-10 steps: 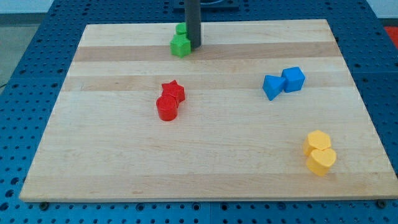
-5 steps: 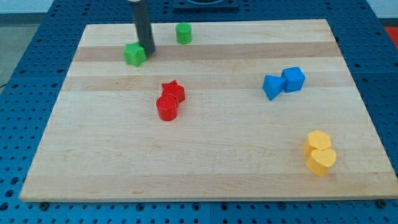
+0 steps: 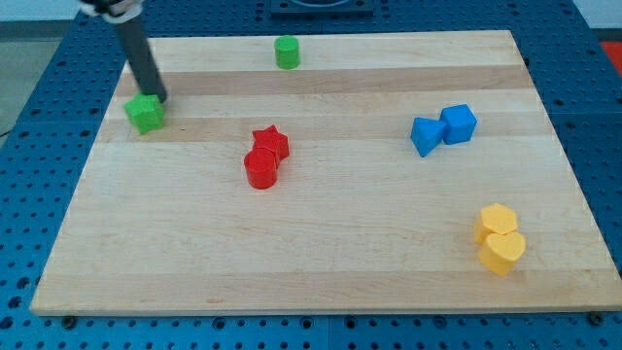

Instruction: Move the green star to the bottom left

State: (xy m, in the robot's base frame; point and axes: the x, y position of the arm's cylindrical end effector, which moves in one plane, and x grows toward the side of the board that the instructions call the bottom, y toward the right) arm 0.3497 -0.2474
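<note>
My board point(image 3: 321, 243) looks like pale wood, smooth and matt, with lighter and darker strips running left to right. Under it I see a blue base point(image 3: 29, 253), seemingly metal, dotted with holes. The green star point(image 3: 145, 114), red star point(image 3: 272, 143) and blue cube point(image 3: 459, 123) look like smooth plastic with a slight sheen. My rod point(image 3: 141, 63) is dark and matt down to my tip point(image 3: 158, 100).

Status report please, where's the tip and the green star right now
My tip against the green star's upper right. Star near the board's left edge, upper part, far from bottom left. Path down the left side open; red blocks off to the right.
</note>
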